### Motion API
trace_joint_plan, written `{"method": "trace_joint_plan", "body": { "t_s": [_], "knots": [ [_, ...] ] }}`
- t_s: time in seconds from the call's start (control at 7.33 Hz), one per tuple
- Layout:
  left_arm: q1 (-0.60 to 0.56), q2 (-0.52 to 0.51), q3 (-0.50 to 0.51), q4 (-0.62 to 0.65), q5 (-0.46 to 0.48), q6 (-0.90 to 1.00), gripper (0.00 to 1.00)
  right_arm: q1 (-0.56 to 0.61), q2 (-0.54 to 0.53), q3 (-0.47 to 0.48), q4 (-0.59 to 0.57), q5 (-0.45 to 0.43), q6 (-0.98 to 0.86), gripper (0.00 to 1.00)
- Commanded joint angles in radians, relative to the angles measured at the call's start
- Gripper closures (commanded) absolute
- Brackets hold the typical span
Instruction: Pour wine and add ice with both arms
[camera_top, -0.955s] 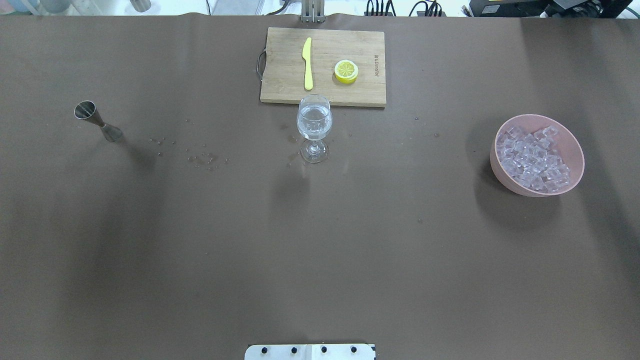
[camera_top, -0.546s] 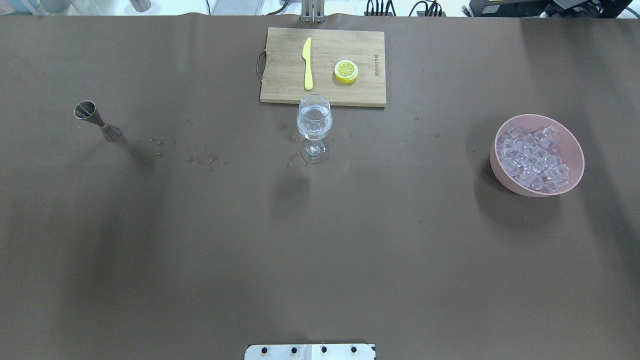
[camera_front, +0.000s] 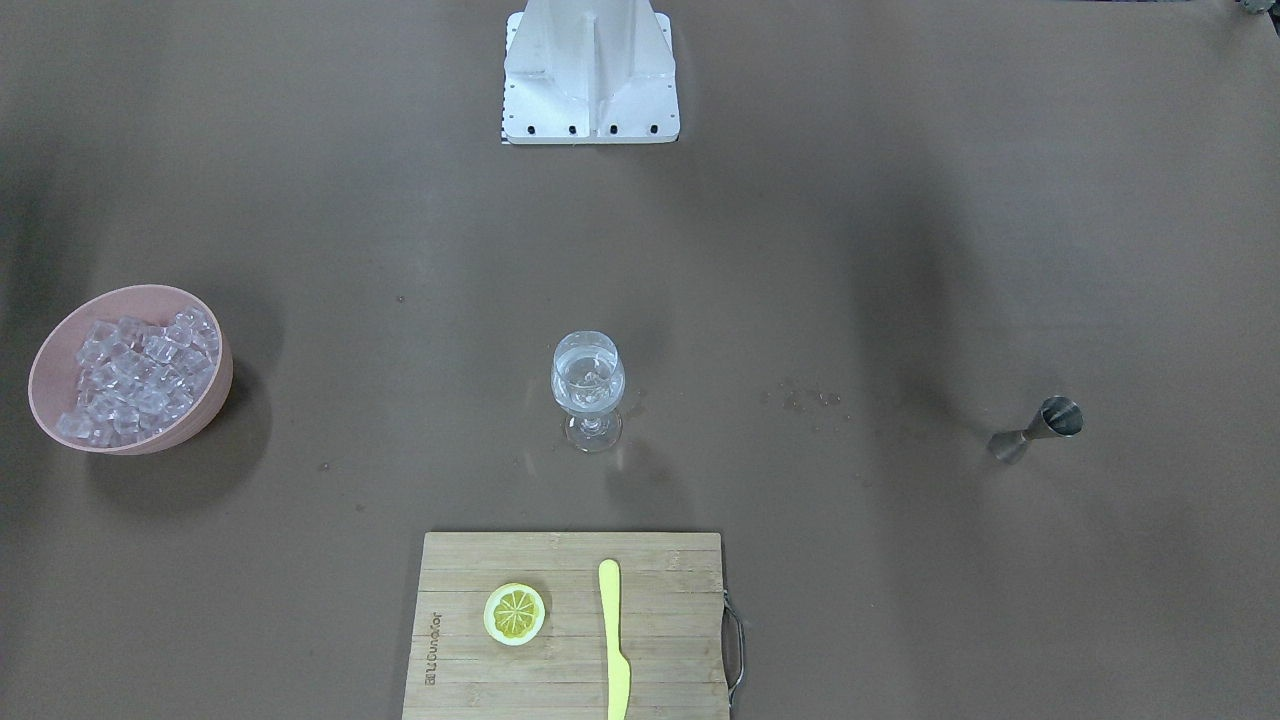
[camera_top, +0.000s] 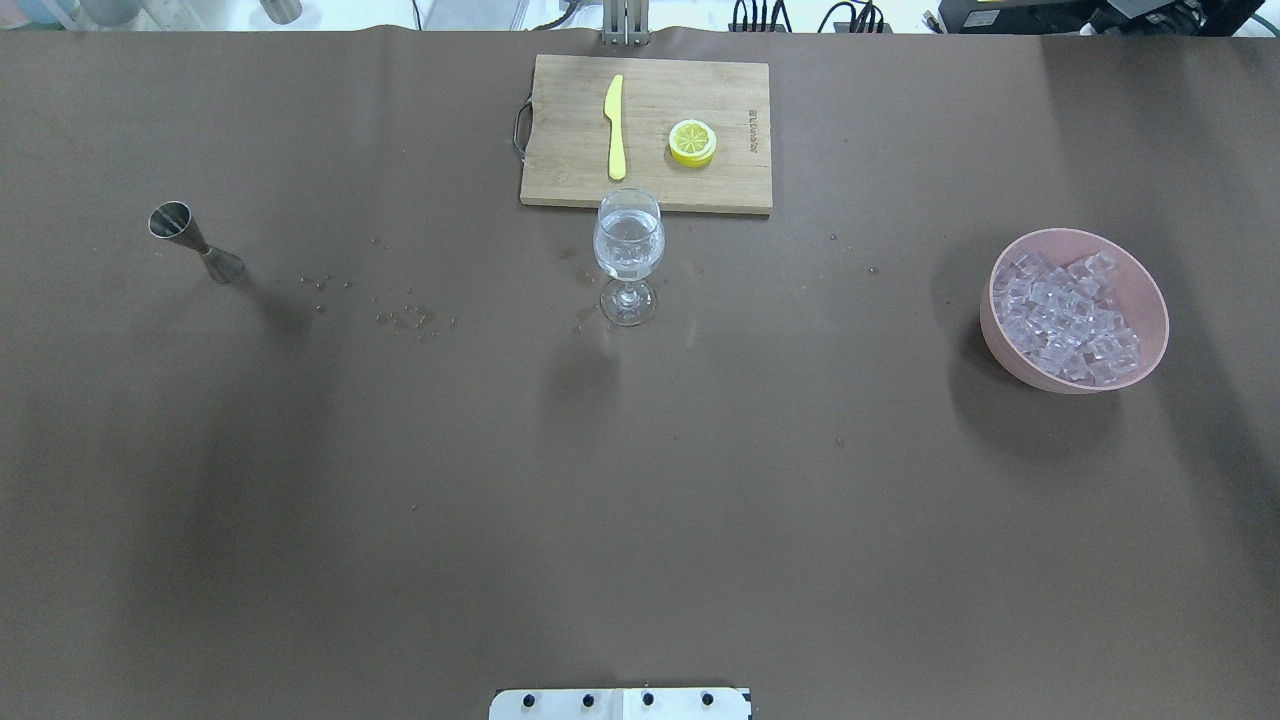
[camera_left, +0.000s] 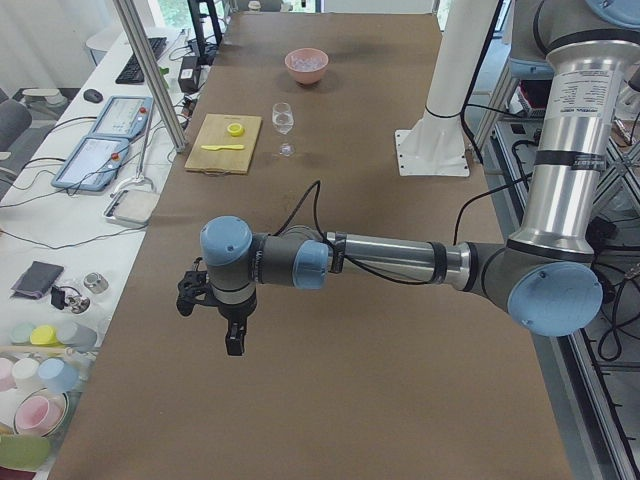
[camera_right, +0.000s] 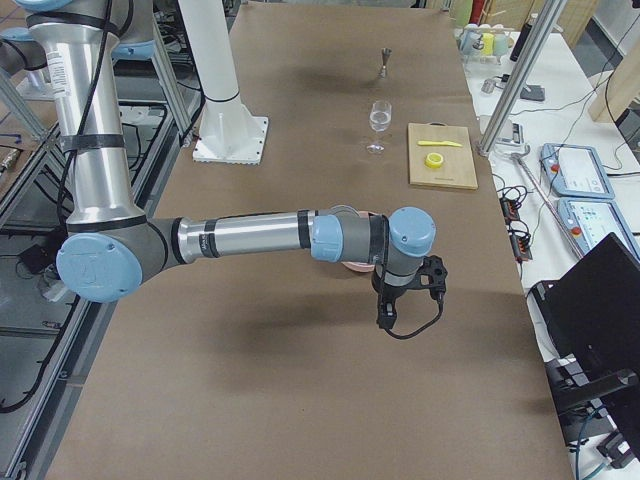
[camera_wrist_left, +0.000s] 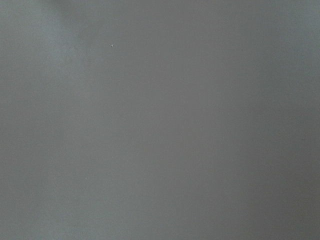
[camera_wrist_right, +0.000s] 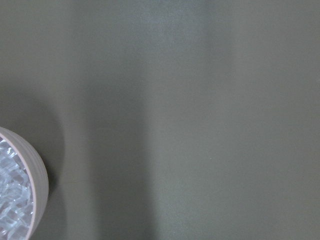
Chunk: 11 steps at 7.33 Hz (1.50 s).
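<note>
Seeing both arms only in the side views: left arm (camera_left: 380, 258) and right arm (camera_right: 250, 235) each reach out high over the table (camera_top: 640, 520), with left gripper (camera_left: 233, 342) and right gripper (camera_right: 385, 318) pointing down. I can't tell jaw state on either. From overhead, the glass (camera_top: 628, 250) stands upright at centre with wine (camera_top: 628, 243) in it. Ice (camera_top: 1065, 320) is heaped in the pink bowl (camera_top: 1150, 290) at 3 o'clock. Jigger (camera_top: 195, 240) is upright at 9 o'clock. Cutting board (camera_top: 560, 170) at 12 o'clock carries the knife (camera_top: 615, 125) and lemon slice (camera_top: 692, 142). Droplets (camera_top: 405, 318) lie between jigger and glass.
</note>
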Motion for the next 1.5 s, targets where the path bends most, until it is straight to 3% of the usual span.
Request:
{"method": "trace_joint_plan", "body": {
  "t_s": [0.0, 0.55, 1.36],
  "knots": [
    [-0.001, 0.006, -0.030, 0.002, 0.001, -0.001, 0.02, 0.000, -0.010, 0.043, -0.001, -0.002, 0.009, 0.00],
    [0.001, 0.037, 0.036, -0.012, -0.005, 0.001, 0.02, 0.000, -0.028, 0.041, -0.001, -0.012, 0.003, 0.00],
    [0.004, 0.029, 0.024, -0.010, -0.006, -0.001, 0.02, 0.005, -0.033, 0.040, -0.001, -0.022, 0.002, 0.00]
  ]
}}
